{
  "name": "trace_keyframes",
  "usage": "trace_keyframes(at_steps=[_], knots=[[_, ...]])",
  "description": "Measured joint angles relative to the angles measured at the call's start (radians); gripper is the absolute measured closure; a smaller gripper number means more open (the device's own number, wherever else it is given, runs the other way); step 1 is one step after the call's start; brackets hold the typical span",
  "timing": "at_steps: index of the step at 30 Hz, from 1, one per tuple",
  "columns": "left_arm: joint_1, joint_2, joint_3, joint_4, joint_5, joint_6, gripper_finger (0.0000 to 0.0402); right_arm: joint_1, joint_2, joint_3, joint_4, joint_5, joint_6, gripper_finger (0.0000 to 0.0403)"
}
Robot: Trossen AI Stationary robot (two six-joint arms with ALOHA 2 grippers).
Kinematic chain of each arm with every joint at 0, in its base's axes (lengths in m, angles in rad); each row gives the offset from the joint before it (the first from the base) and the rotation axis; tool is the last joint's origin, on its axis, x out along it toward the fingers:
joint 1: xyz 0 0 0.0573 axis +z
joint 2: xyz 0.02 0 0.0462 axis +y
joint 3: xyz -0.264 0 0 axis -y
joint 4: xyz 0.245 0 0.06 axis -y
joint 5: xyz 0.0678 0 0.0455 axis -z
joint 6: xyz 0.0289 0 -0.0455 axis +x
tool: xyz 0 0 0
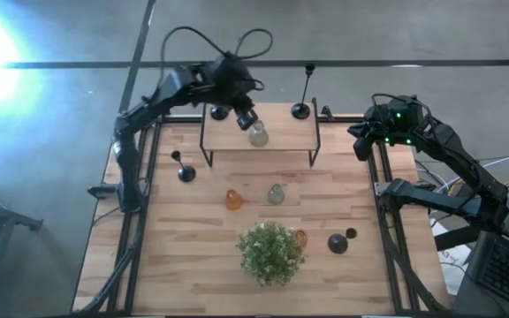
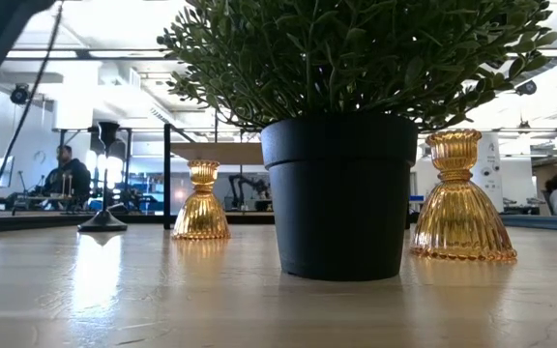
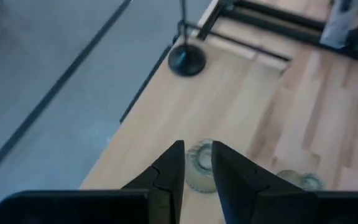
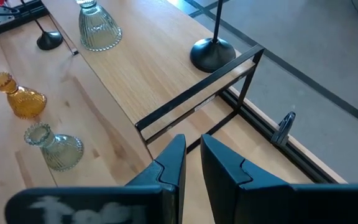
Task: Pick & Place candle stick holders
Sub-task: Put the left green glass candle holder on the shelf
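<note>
My left gripper [image 1: 246, 119] reaches over a raised wooden shelf [image 1: 281, 141] at the table's far middle and is nearly shut above a pale green glass holder [image 1: 257, 134] standing on it. A tall black holder [image 1: 300, 110] stands on its round base at the shelf's far right corner. On the table are a short black holder [image 1: 184, 172], an amber holder [image 1: 233, 200], a pale green one [image 1: 276, 194], another amber one [image 1: 300, 237] and a black one [image 1: 338, 243]. My right gripper [image 1: 360, 146] waits shut and empty at the table's far right edge [image 4: 192, 138]. My left gripper has its two fingers well above the pale green holder's top [image 3: 199, 155], slanting down. The fingers do not touch the holder. The holder stands upright with its ribbed base [image 4: 98, 34] on the shelf.
A bushy green plant [image 1: 270, 252] in a black pot [image 2: 341, 193] stands near the table's front middle, between the amber holders [image 2: 201, 203] [image 2: 462, 198]. The shelf rests on thin black legs [image 4: 194, 99]. People sit in the room beyond the table.
</note>
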Motion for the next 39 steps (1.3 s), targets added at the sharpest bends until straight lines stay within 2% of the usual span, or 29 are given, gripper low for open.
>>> trace_keyframes(at_steps=[5,9,13,18,25,29,31,33,39], knots=[[-0.125,-0.078,-0.035,0.002,-0.075,-0.001,0.0360,0.000,0.000,0.000,-0.002,0.000,0.005,0.0360],[-0.273,-0.149,-0.144,0.018,-0.262,-0.018,0.0395,0.000,0.000,0.000,-0.004,0.000,0.003,0.0360],[-0.403,-0.246,-0.336,0.129,-0.409,-0.077,0.0393,0.000,0.000,0.000,-0.004,0.000,0.001,0.0360],[-0.496,-0.394,-0.693,0.487,-0.454,-0.104,0.0396,0.000,0.000,0.000,-0.004,0.000,0.000,0.0360],[-0.506,-0.528,-1.247,1.169,-0.484,-0.117,0.0392,0.000,-0.001,0.000,-0.005,0.000,-0.007,0.0360],[-0.494,-0.535,-1.468,1.521,-0.505,-0.075,0.0389,0.000,-0.001,0.000,-0.006,0.000,-0.007,0.0360],[-0.483,-0.521,-1.528,1.640,-0.517,-0.012,0.0389,0.000,-0.001,0.000,-0.007,0.000,-0.011,0.0360],[-0.472,-0.498,-1.556,1.688,-0.506,0.044,0.0388,0.000,-0.001,0.000,-0.006,-0.001,-0.015,0.0360],[-0.427,-0.422,-1.560,1.696,-0.438,0.068,0.0388,0.000,0.000,0.000,-0.006,0.000,-0.019,0.0360]])
